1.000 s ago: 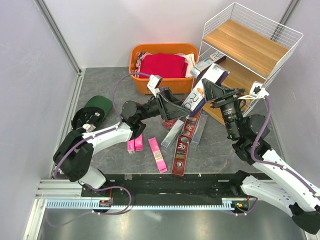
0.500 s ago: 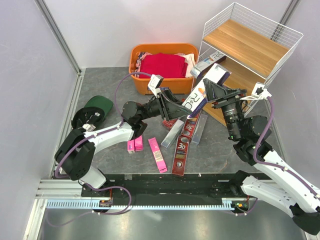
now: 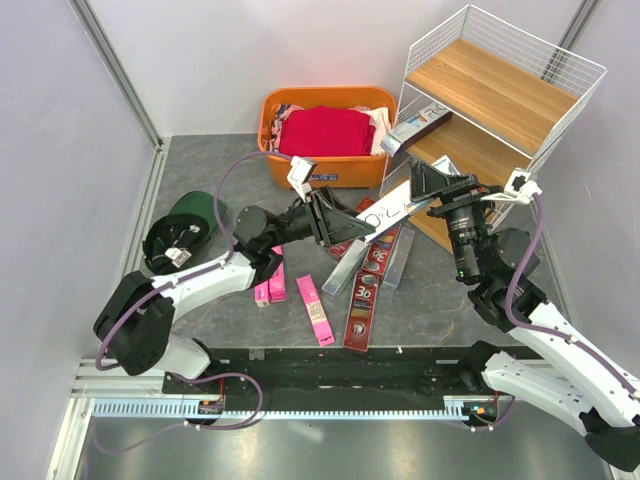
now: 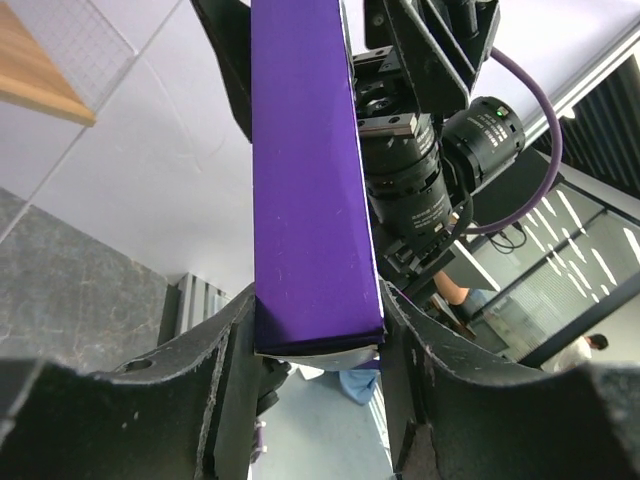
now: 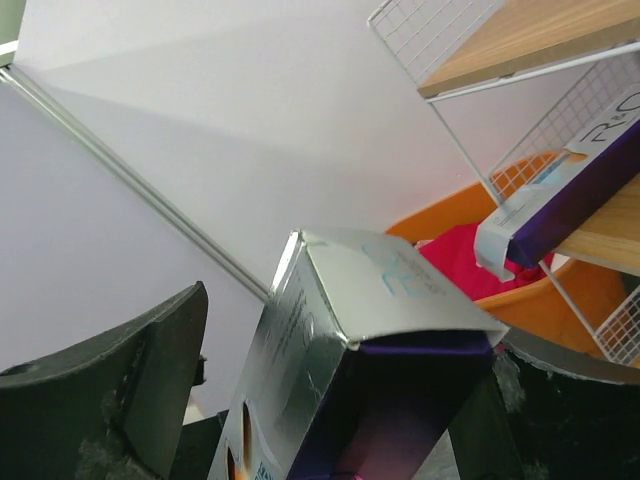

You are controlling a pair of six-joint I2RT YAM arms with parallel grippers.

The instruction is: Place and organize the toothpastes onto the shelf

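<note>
The left gripper is clamped on one end of a long cardboard toothpaste box. It holds the box up off the mottled grey table, slanting towards the shelf, a white wire rack with smooth light wooden boards. From above the box shows a white printed face, while the left wrist camera shows a glossy purple side pinched between two matte black fingers. The box's far end, silvery and creased at the flap, sits between the jaws of the right gripper. Those jaws stand wide apart, and the right wrist view shows one finger clear of the card. That view also catches a second silver-and-purple box resting on a shelf board. Pink boxes and a dark red box lie flat on the table.
</note>
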